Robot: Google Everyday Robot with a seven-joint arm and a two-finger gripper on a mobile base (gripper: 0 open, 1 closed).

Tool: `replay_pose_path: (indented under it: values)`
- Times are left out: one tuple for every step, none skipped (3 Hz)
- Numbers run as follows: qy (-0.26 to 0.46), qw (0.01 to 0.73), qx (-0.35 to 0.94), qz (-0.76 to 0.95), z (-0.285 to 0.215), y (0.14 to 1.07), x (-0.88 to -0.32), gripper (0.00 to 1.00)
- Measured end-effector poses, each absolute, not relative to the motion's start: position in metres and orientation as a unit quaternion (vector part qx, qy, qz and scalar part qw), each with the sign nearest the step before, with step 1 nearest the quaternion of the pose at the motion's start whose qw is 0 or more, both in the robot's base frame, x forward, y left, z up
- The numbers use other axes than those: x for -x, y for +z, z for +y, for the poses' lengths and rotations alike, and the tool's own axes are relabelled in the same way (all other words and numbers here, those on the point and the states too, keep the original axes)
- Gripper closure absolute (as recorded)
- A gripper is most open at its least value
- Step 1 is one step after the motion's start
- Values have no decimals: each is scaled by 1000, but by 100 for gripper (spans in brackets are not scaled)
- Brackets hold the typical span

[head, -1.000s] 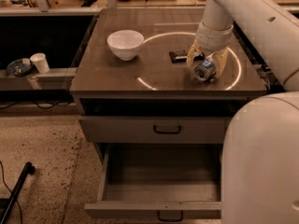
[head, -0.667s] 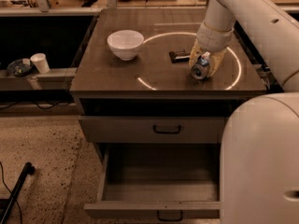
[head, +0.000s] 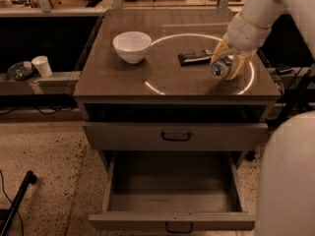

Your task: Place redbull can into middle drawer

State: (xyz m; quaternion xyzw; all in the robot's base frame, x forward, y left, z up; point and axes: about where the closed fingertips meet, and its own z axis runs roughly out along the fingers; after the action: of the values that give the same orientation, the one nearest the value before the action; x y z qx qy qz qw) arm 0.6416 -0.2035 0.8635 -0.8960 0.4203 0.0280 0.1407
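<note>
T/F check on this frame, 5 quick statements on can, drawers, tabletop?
1. The middle drawer is pulled open. True.
2. The redbull can lies inside the middle drawer. False: the gripper holds it over the cabinet top, at the right side.
3. The white bowl sits left of the black packet. True.
4. The upper drawer is open too. False: it is shut.
5. The can stands upright. False: it is tilted, with its top facing the camera.
</note>
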Motion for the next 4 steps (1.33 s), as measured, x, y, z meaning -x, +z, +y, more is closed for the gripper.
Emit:
replay_pose_path:
  values:
    - [55,167,843,508,-228,876,-612,100]
    - [58,150,782,602,-253,884,-579,100]
    - [95,146,725,666,-266,874,-545,100]
    - [166,213,682,680,-258,851,-519,100]
